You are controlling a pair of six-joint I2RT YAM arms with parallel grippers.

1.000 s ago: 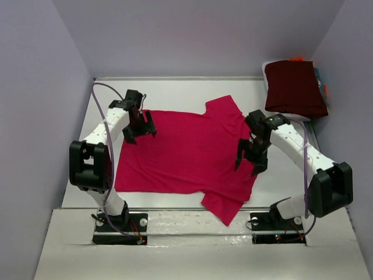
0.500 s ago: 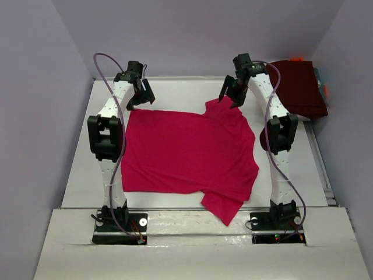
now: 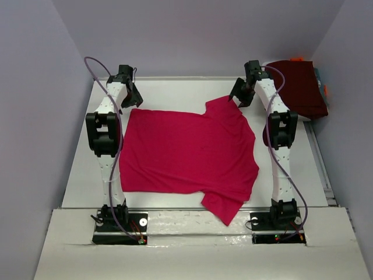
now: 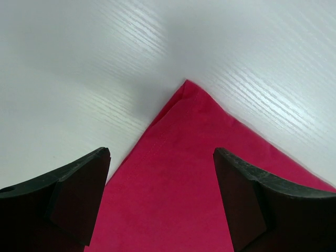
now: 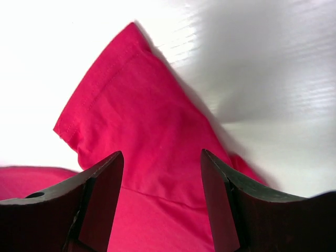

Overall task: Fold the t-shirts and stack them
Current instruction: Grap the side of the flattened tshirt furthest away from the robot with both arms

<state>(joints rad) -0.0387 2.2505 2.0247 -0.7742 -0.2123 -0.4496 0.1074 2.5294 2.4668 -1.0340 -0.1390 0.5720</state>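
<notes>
The crimson-pink t-shirt (image 3: 186,154) is spread flat and open across the middle of the counter (image 3: 175,88), with its hem toward the left arm's side and its sleeves toward the right. It appears to be laid out this way so that its far edge can be taken at both ends together. Its far hem corner (image 4: 186,89) lies pointed and smooth on the white surface. The far sleeve (image 5: 121,94) is slightly rumpled, while the near sleeve (image 3: 224,211) hangs toward the counter's front edge. No fold has yet been made in this garment. The dark maroon t-shirt (image 3: 298,87) is set well apart at the far right corner, already folded into a neat block, presumably as the base of the stack. The left gripper (image 4: 161,157) is held just over the hem corner with its jaws spread wide on either side of the cloth, and nothing is pinched. The right gripper (image 5: 161,160) is held over the far sleeve, also spread, with the sleeve framed between the jaws but not seen to be clamped. The matching positions suggest that a two-handed lift of the far edge is being prepared. Two t-shirts are counted, one open and one folded, along with two sleeves on the open one and two grippers.
</notes>
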